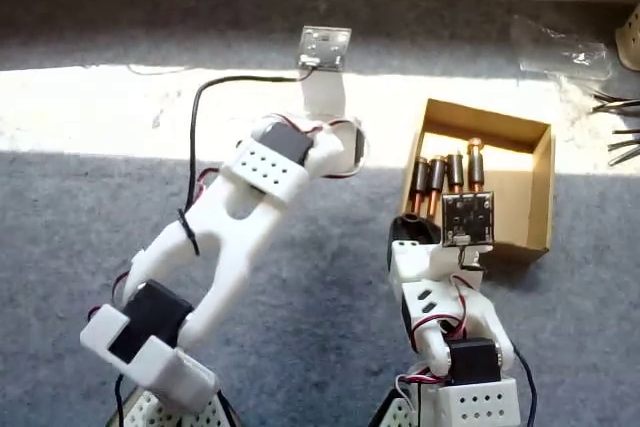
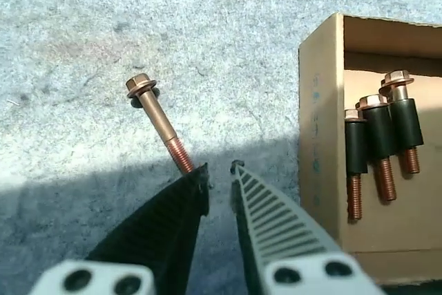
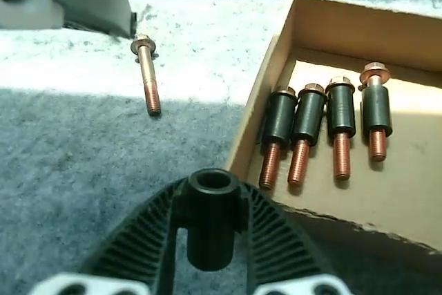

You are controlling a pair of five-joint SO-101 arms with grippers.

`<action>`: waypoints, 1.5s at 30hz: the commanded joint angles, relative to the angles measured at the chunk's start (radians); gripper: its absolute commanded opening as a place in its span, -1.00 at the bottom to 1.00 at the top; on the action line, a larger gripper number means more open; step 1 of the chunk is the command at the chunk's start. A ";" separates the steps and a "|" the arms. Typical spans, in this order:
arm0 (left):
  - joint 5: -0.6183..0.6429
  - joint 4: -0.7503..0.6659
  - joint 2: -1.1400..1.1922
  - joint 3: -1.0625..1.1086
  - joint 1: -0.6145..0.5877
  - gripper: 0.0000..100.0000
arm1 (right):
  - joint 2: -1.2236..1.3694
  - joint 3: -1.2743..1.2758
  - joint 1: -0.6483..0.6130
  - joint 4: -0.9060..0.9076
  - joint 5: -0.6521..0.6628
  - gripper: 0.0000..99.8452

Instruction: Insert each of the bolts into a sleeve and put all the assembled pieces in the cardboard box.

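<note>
A copper bolt (image 2: 157,121) lies bare on the grey carpet, also seen as the bolt (image 3: 147,75) from the right wrist. My left gripper (image 2: 219,169) hovers just short of its threaded end, open by a narrow gap with nothing between the fingers. My right gripper (image 3: 209,186) is shut on a black sleeve (image 3: 209,229), held upright beside the cardboard box (image 3: 366,29). In the high view that gripper (image 1: 412,232) sits at the near left corner of the box (image 1: 541,187). Several assembled pieces (image 3: 342,112) lie side by side inside the box.
The left arm (image 1: 250,207) stretches diagonally across the carpet, left of the box. A clear plastic bag (image 1: 560,47) and some dark tools (image 1: 615,132) lie at the far right. A sunlit band crosses the carpet behind the arms.
</note>
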 commanded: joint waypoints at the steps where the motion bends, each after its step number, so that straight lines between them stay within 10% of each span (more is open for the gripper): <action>1: 0.006 0.034 0.081 -0.166 0.013 -0.86 | -0.012 -0.012 0.008 -0.030 -0.005 -0.99; 45: 0.483 -0.120 0.289 -0.120 -0.107 -0.85 | -0.012 0.019 0.004 -0.028 0.078 -0.99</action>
